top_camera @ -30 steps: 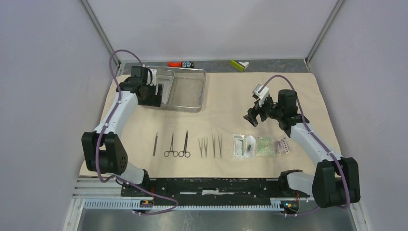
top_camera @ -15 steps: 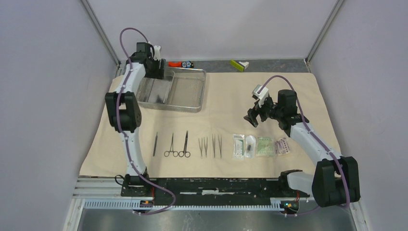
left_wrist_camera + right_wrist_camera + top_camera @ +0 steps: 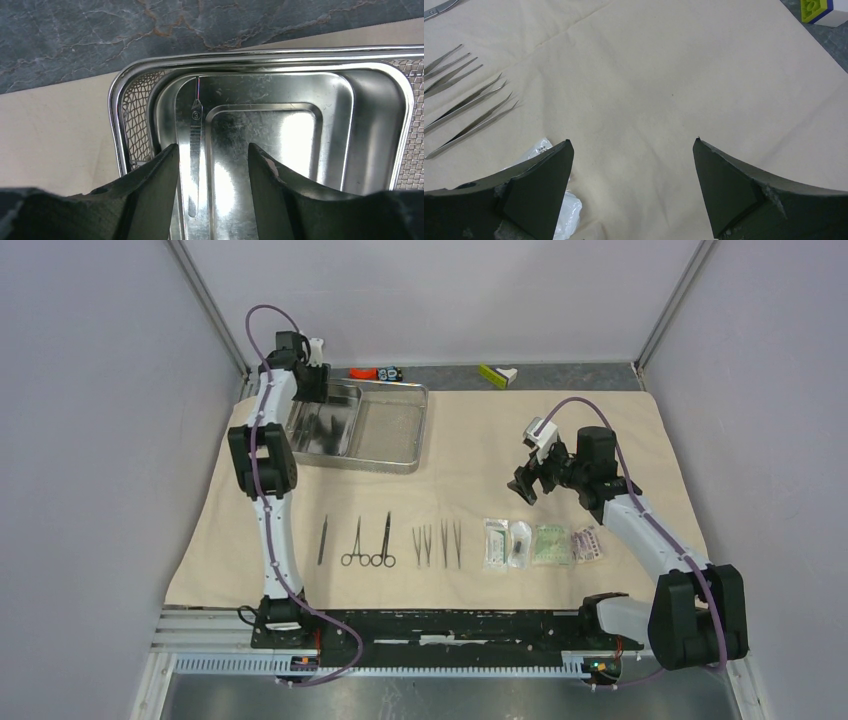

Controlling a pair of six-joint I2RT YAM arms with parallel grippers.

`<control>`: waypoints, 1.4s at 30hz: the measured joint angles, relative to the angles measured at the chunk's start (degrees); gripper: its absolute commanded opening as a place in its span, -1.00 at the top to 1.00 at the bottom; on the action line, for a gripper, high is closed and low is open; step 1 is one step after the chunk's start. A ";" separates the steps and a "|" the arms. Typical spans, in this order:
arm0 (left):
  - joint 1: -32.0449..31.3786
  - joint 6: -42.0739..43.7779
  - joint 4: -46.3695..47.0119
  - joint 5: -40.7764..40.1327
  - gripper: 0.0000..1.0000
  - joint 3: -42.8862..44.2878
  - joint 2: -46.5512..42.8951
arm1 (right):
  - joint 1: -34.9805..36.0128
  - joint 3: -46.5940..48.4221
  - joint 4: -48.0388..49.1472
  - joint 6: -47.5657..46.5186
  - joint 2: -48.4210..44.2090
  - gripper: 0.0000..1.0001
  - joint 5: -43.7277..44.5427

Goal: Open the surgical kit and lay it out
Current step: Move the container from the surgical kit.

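Left jaws are part-spread and pinching nothing, pointed down into the smooth, shiny inner steel tray. That tray sits inside the rectangular steel tray with mesh walls. The last piece to lay out, a thin flat steel scalpel-type handle, lies between the jaws, much closer to the left-hand finger than to the other.

That off-centre spot is my main worry. The handle rests in the shallow channel beside the inner tray's wall, so if I go down as I am, the left-hand finger is likely to land on the wall or rim. The result would be a shoved or tipped inner tray rather than a grip on the handle.

Flat steel on polished steel is slick too. A squeeze from slightly too high could send it skating along the channel or flip it on edge. I can't tell whether the glinting far tip is a blade; if it is, a bad catch could twist it against the tray.

Right jaws are spread wide with nothing in them, above the large beige cloth wrap. A clear sealed packet is just beside the left-hand finger, and the thin metal tweezers lie further out on that side. A careless dip could nudge either out of line.
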 measured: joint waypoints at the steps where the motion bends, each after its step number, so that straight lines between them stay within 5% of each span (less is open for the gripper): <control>1: 0.17 0.07 0.15 0.15 -0.18 0.15 0.31 | 0.00 0.00 0.02 -0.09 0.04 -0.94 0.00; 18: 0.09 0.85 0.04 1.90 -0.22 7.23 6.51 | -0.09 0.00 -0.35 -0.68 0.17 -0.94 0.00; 29: -0.22 0.81 -1.03 2.60 -0.96 10.19 7.96 | -0.39 0.00 -0.37 -0.79 0.17 -0.94 0.00; 42: -0.20 0.81 -4.98 2.78 -1.00 10.69 8.07 | -0.55 0.00 -0.44 -0.92 0.17 -0.95 -0.02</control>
